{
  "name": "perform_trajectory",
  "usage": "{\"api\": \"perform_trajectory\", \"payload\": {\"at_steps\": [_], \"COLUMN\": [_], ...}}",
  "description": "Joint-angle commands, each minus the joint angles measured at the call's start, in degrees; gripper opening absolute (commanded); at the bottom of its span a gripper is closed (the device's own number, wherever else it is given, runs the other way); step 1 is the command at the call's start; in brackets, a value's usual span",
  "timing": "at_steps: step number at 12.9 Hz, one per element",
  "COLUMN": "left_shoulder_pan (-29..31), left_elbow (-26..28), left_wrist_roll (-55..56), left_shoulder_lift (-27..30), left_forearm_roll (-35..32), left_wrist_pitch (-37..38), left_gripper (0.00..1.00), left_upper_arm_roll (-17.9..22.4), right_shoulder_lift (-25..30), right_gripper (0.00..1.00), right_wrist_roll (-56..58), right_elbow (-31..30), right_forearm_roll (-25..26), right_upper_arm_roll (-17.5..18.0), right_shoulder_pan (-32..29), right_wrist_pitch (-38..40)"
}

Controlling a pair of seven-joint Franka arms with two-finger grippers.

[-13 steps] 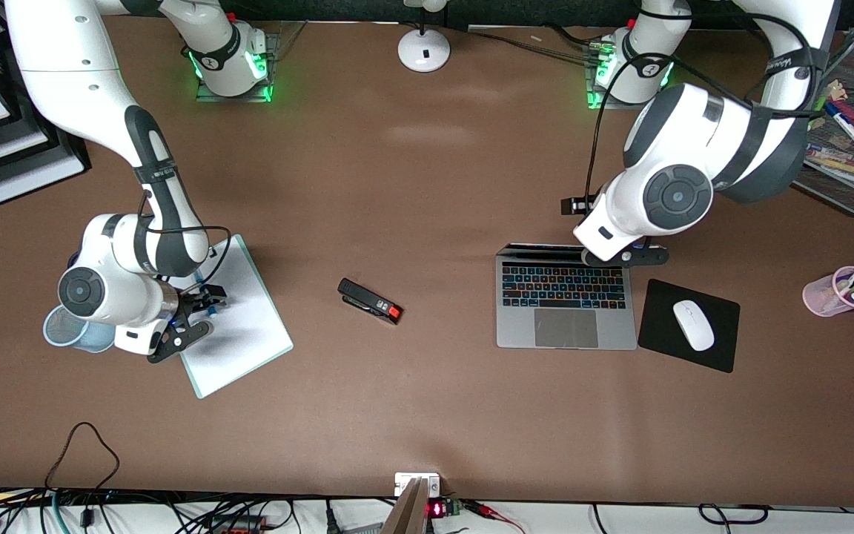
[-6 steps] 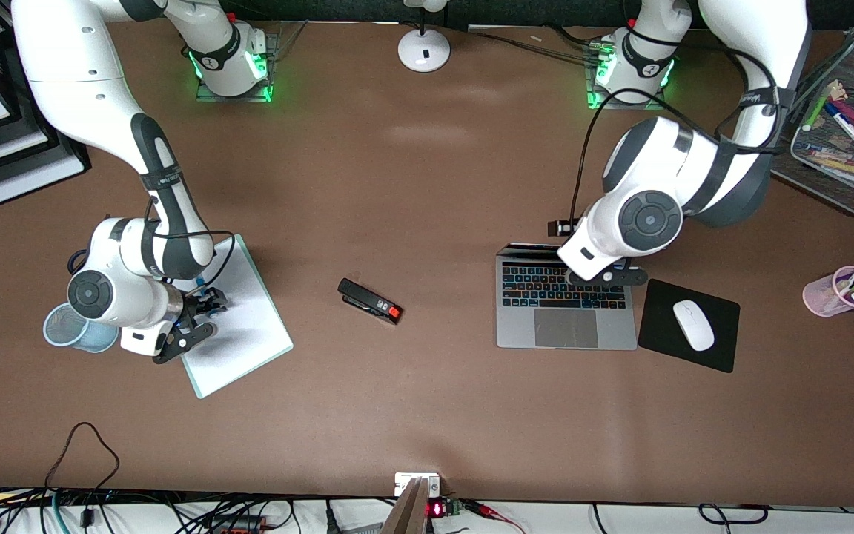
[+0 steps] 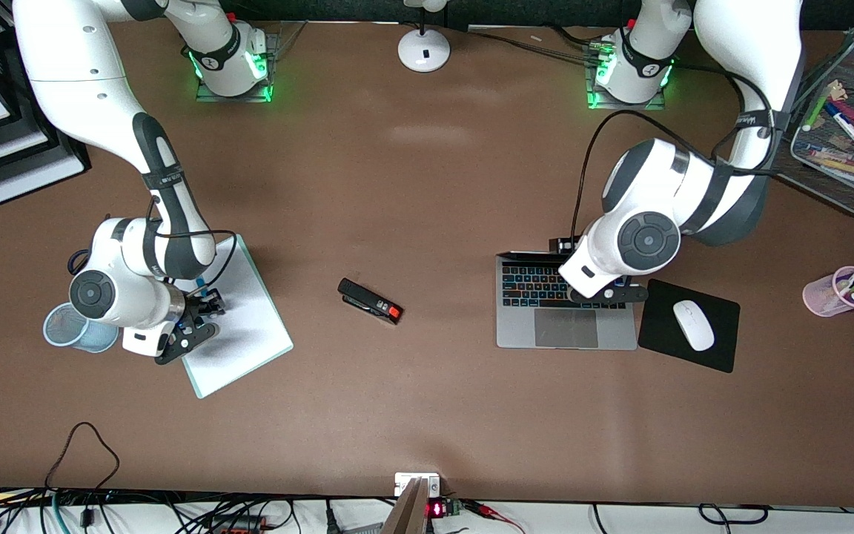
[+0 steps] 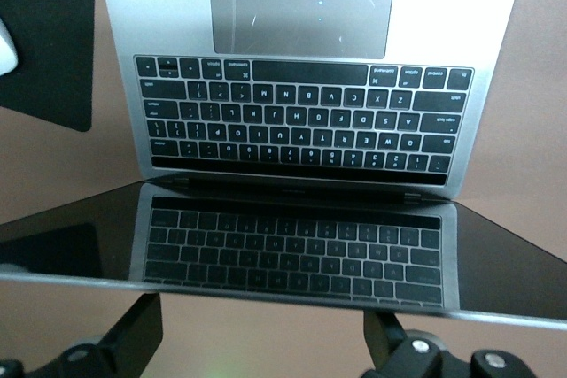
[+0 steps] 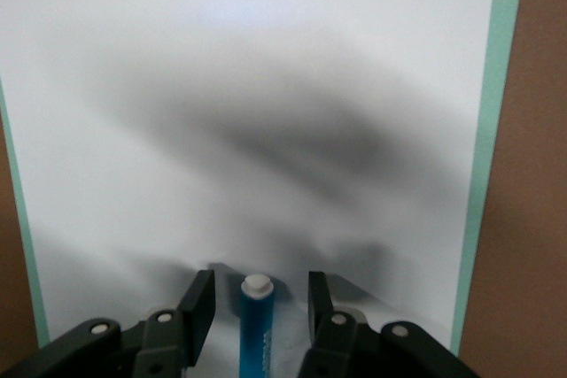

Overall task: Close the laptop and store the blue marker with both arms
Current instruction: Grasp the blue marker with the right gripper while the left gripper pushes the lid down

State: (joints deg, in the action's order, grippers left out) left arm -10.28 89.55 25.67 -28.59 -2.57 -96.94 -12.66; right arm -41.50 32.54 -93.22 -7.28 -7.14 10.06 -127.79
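Note:
The silver-grey laptop (image 3: 568, 334) lies near the left arm's end of the table, its lid standing well up behind the black keys. In the left wrist view the laptop (image 4: 496, 33) shows its dark screen mirroring the keyboard. My left gripper (image 3: 606, 294) is over the keyboard; it (image 4: 263, 329) is open, with a finger on each side just past the lid's top edge. The blue marker (image 5: 256, 329) with a white end lies on the clipboard's white paper (image 3: 249, 326). My right gripper (image 3: 196, 317) is low over it, and it (image 5: 257, 303) is open with a finger on each side, not touching.
A blue mesh cup (image 3: 64, 328) stands beside the right wrist. A black stapler (image 3: 370, 301) lies mid-table. A white mouse (image 3: 693, 325) sits on a black pad (image 3: 723, 357) beside the laptop. A pink pen cup (image 3: 838, 291) and wire tray (image 3: 842, 156) are at the left arm's end.
My left gripper has moved over the keyboard toward the front camera, and the lid has folded lower. My right gripper has shifted slightly and settled around the marker.

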Motion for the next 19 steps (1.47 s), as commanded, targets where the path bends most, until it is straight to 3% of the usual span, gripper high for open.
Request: {"api": "perform_trajectory", "payload": {"at_steps": [1,3,10,19], "left_shoulder_pan": [-0.1,0.0,0.1,0.1], "left_elbow": [-2.1,-4.9,-12.1,-12.5], "left_wrist_roll": [-0.3,-0.3,0.1,0.6], "left_shoulder_lift": [-2.4,-4.0,-9.8,-14.2], "left_forearm_roll": [-1.3,-1.2,-1.1,-0.9], "left_wrist_pitch": [-1.0,-1.1,-1.8,-9.4], "left_gripper": [1.0,1.0,1.0,1.0], "left_upper_arm_roll": [0.0,0.2,0.4,0.4], "right_shoulder_lift": [-0.6,-0.7,-0.7,-0.4], "right_gripper": [0.51,0.51,0.21,0.06], "right_wrist_roll": [0.9,0.9,0.5,0.7], "right_elbow": [0.9,0.9,0.9,0.9], "right_forearm_roll": [-0.4,-0.4,-0.9,-0.9], "right_upper_arm_roll": [0.1,0.1,0.1,0.1], "right_shoulder_pan": [0.0,0.0,0.0,0.0], "right_wrist_pitch": [0.0,-0.1,0.0,0.0]}}
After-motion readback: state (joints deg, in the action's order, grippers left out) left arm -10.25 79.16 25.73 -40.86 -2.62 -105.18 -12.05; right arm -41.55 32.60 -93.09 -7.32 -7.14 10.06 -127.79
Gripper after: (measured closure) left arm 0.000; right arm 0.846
